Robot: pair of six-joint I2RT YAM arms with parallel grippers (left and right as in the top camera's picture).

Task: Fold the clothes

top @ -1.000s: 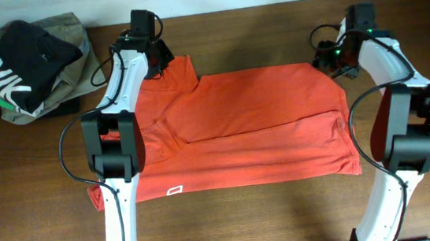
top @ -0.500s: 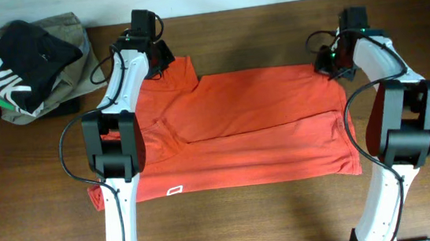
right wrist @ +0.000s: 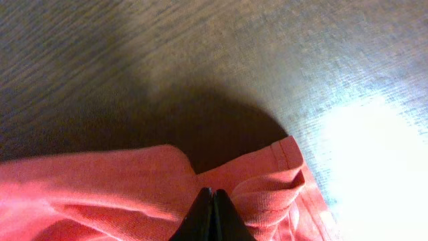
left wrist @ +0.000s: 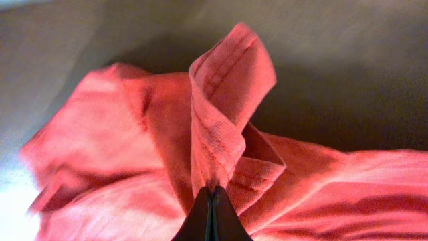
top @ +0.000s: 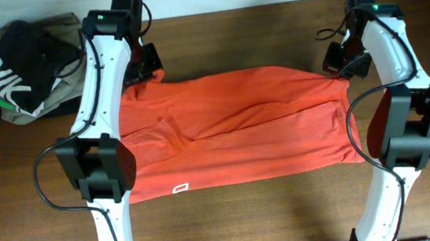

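Gripping the far edge with both arms, we have the red-orange short-sleeved cotton T-shirt (top: 240, 130) spread across the middle of the brown wooden bench (top: 249, 228). Our left end effector (left wrist: 211, 198) is clenched on a bunched, hem-stitched fold at the far left corner, by the sleeve, and the cloth there seems raised off the wood. Our right end effector (right wrist: 212, 195) is clenched on the far right corner, with fabric drawn up into its tips.

Progress, as we judge it, is early. A long crease across the shirt suggests one layer may already lie over another, and a small white print (top: 179, 189) shows at the near left edge. Left to do: bring this far edge toward the near one, then fold crosswise into a compact stack. A black garment with white letters (top: 19, 56) sits on a khaki-olive garment (top: 64, 28) at the far left, out of play.
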